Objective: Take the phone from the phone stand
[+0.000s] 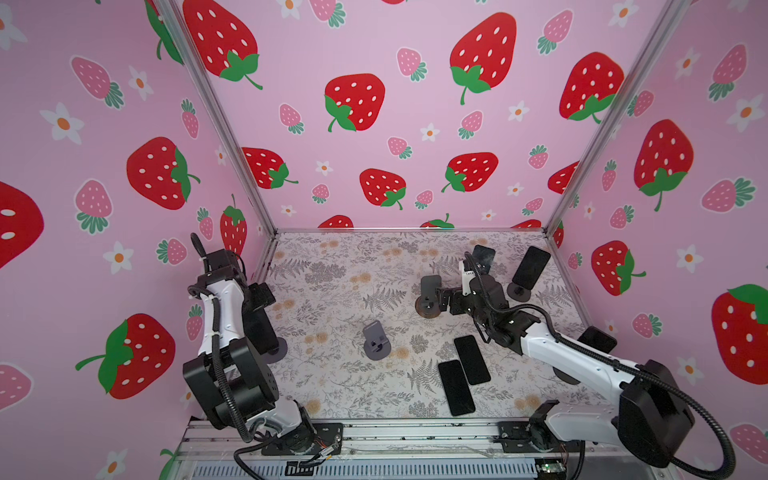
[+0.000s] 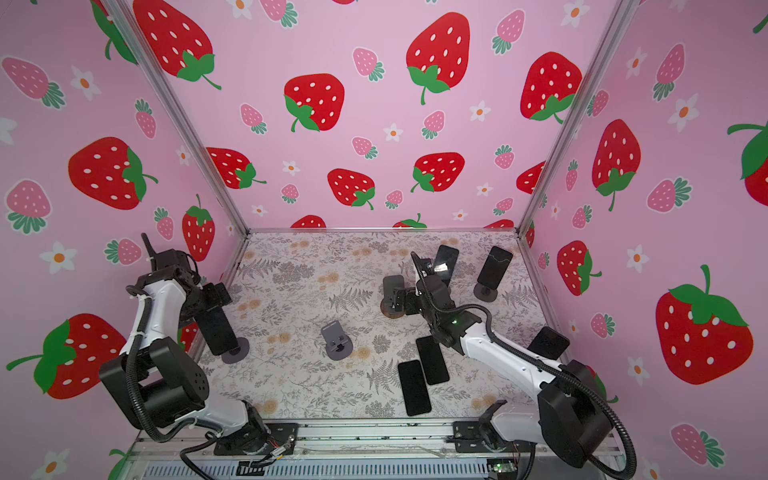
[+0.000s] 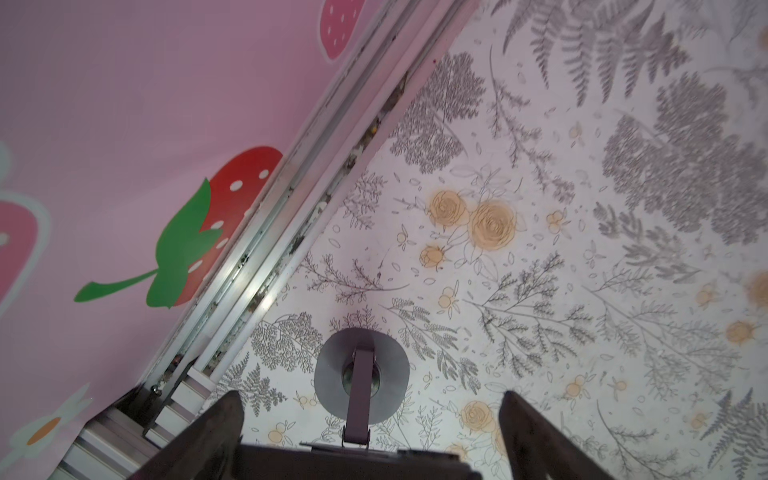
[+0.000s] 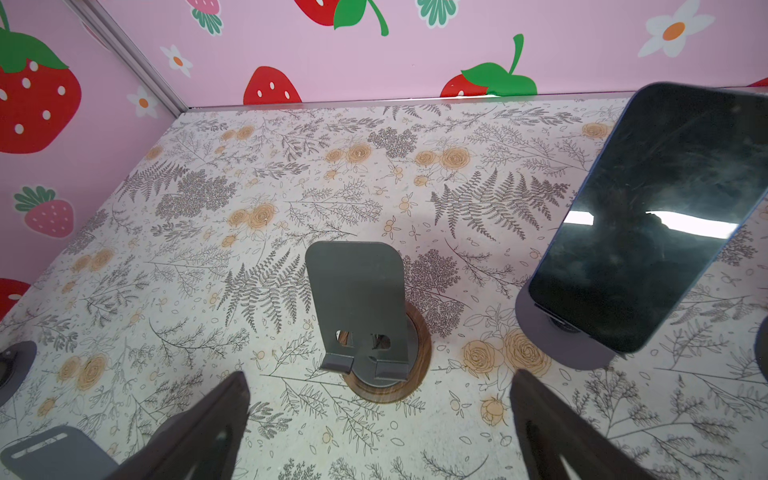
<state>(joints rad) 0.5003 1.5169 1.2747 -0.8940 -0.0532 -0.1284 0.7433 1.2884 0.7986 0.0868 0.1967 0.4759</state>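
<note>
Left jaws wide astride phone point(image 3: 332, 463) (wall rail point(image 3: 257, 232) close beside); right jaws wide, facing bare stand point(image 4: 359, 299).

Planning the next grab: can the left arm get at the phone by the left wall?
Probably yes: the left gripper hangs open just above that phone, fingers either side of its top, nothing between.

No text, label, brand or number can be read on anything here.

Left-edge phone point(image 1: 266, 332) half hidden behind left arm point(image 1: 220, 307); near-right phone point(image 1: 597, 338) partly behind right arm point(image 1: 582, 353).
</note>
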